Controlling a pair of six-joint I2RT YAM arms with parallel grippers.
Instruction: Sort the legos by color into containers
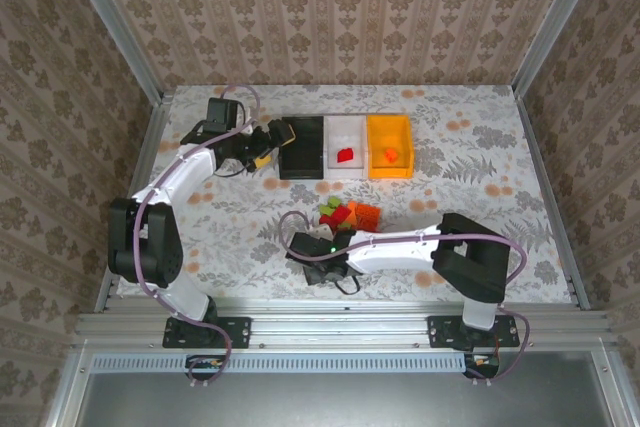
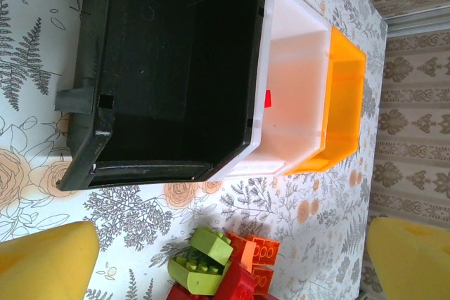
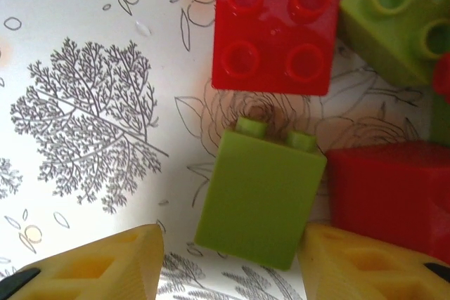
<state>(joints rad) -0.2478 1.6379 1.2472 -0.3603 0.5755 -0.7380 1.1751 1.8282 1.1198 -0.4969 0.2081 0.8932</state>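
Floral table, lego pile just in front of the three bins. Right hand sits spread around a green brick, not clamped. Left hand gapes wide beside the black bin.

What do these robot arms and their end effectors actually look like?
Both the left arm and right arm have white links, bulky black joints and a looping mauve cable. The left end effector and right end effector each carry two blunt yellow fingers. A small green light glows on the right arm.
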